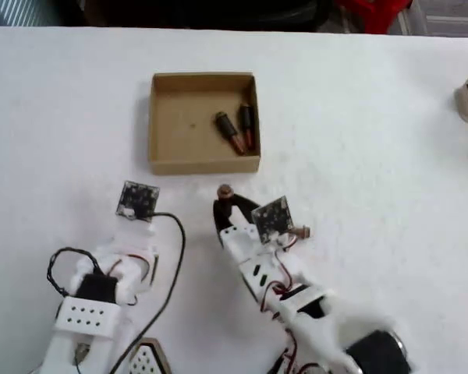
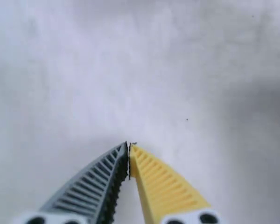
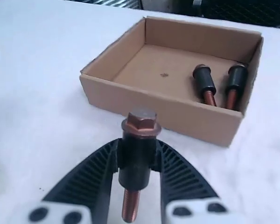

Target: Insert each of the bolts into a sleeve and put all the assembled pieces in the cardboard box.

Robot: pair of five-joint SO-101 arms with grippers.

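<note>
Right gripper: clamped on a copper-coloured hex bolt in a black sleeve. The bolt's long axis stands upright across the fingers, head up and shank down toward the table. It sits just outside the near wall of the brown cardboard box.

Two more sleeved bolts lie side by side inside the box, copper shanks toward the arms.

Left gripper: grey and yellow fingers pressed together on nothing, over the white table.

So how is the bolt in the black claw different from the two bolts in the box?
The held sleeved bolt stands upright, head up, clamped in the right gripper; the two boxed sleeved bolts lie flat. The held one is outside the cardboard box; the boxed ones rest side by side on its floor. All three are copper-coloured bolts in black sleeves.
</note>
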